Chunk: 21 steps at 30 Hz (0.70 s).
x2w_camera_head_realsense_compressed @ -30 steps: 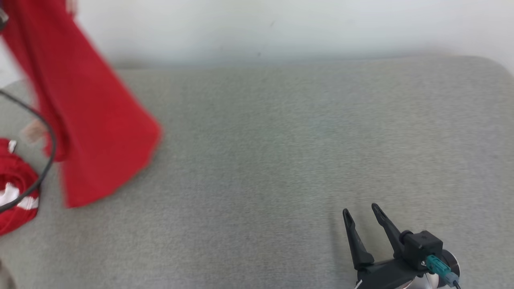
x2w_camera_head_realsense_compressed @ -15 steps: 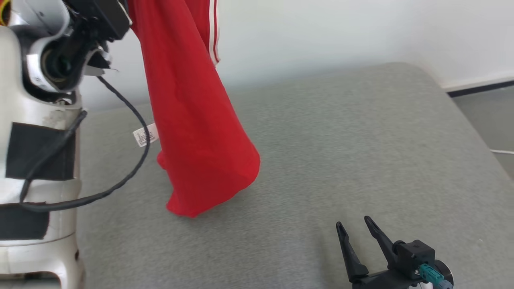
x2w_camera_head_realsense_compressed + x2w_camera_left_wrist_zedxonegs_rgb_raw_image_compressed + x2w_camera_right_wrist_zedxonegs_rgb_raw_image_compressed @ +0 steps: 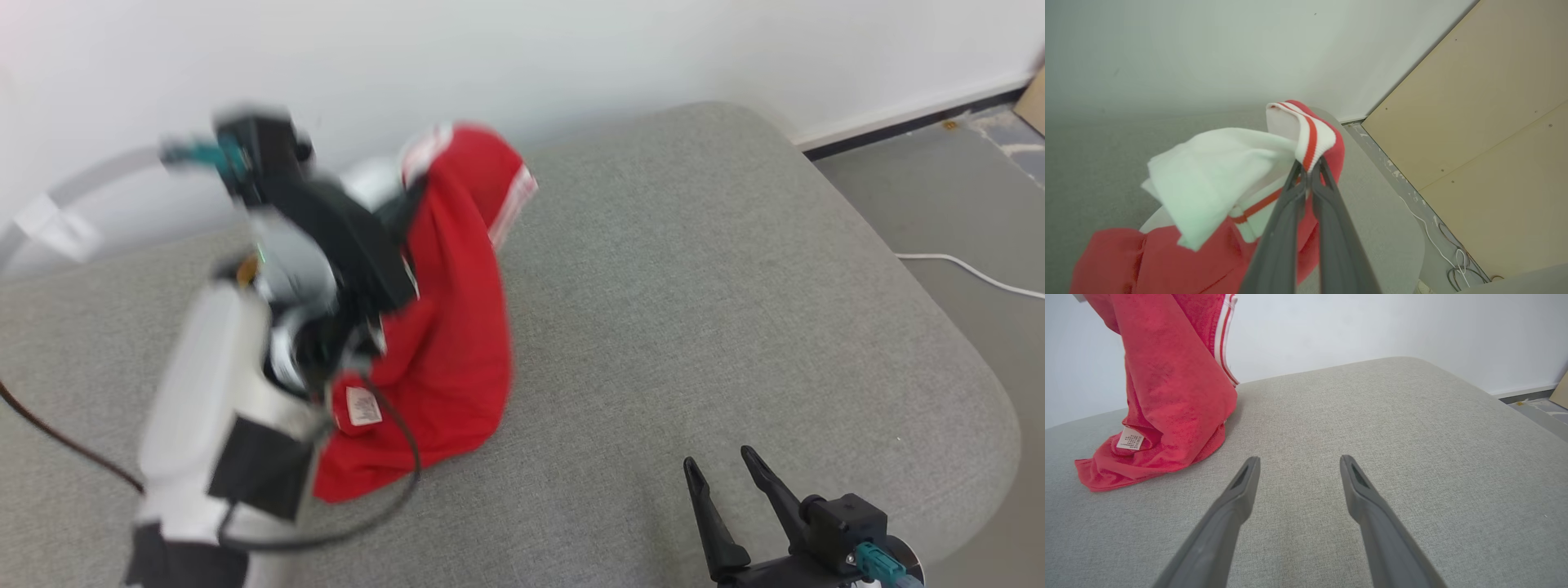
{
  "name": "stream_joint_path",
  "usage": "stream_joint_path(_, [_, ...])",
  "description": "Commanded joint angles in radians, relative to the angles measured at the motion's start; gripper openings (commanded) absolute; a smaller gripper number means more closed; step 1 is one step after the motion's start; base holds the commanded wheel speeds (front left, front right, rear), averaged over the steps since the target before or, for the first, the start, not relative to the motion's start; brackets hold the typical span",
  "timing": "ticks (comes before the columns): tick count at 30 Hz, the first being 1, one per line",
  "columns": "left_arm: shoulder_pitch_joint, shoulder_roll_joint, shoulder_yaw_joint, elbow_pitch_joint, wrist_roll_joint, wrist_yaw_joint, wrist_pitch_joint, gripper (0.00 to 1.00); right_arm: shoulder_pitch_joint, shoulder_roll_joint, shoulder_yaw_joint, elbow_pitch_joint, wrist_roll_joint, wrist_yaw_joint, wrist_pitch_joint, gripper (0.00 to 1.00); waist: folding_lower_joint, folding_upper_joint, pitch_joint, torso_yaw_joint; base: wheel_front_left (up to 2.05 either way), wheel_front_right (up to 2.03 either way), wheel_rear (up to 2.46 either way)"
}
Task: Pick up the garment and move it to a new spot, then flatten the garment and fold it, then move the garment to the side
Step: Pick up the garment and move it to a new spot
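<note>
The garment is red with white striped trim and a white care label. It hangs from my left gripper, which is shut on its striped cuff, and its lower part rests bunched on the grey cushion. In the right wrist view the garment drapes at the upper left, its hem on the cushion. My right gripper stands open low at the front right, over bare cushion, apart from the cloth; its fingers hold nothing.
My left arm, pale with a black cable, crosses the left of the head view. The cushion's rounded edge drops to a grey floor with a white cord. A white wall lies behind; a tan panel shows in the left wrist view.
The head camera has swung right and down. My left arm has lowered the garment, so its lower part now bunches on the cushion instead of hanging free. The right gripper stays open but has moved to the right.
</note>
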Motion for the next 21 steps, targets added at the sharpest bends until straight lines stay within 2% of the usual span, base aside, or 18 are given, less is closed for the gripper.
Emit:
stream_joint_path(1, [0.053,-0.005,-0.011,0.023,-0.015,-0.004,-0.021,0.00,-0.001,0.001,-0.003,-0.004,0.001,-0.002,0.003,1.00,0.0001,0.0000,0.015,-0.014,0.00,0.00,0.00])
stream_joint_path(7, [0.188,-0.011,-0.065,0.121,0.019,-0.009,-0.132,0.00,0.009,0.001,-0.017,-0.015,-0.004,-0.002,0.011,1.00,0.0001,0.0000,0.024,-0.004,0.00,0.00,0.00])
stream_joint_path(8, [0.216,-0.012,-0.089,0.144,0.038,-0.009,-0.182,0.00,0.014,0.001,-0.024,-0.018,-0.004,-0.002,0.014,1.00,0.0001,0.0000,0.026,0.011,0.00,0.00,0.00])
stream_joint_path(10, [0.232,-0.013,-0.110,0.156,0.053,-0.012,-0.238,1.00,0.013,0.001,-0.034,-0.022,-0.002,-0.002,0.016,1.00,0.0001,0.0000,0.027,0.028,0.00,0.00,0.00])
stream_joint_path(15, [0.268,-0.014,-0.122,0.142,0.051,-0.016,-0.377,1.00,0.026,0.001,-0.076,-0.033,-0.017,-0.002,0.022,1.00,0.0001,0.0000,0.014,0.079,0.00,0.00,0.00])
stream_joint_path(16, [0.268,-0.014,-0.122,0.142,0.051,-0.016,-0.377,1.00,0.026,0.001,-0.076,-0.033,-0.017,-0.002,0.022,1.00,0.0001,0.0000,0.014,0.079,0.00,0.00,0.00])
stream_joint_path(21, [0.336,0.004,-0.113,0.065,0.062,-0.026,-0.566,1.00,0.047,0.001,-0.121,-0.050,-0.027,-0.002,0.031,1.00,0.0001,0.0000,-0.013,0.136,0.00,0.00,0.00])
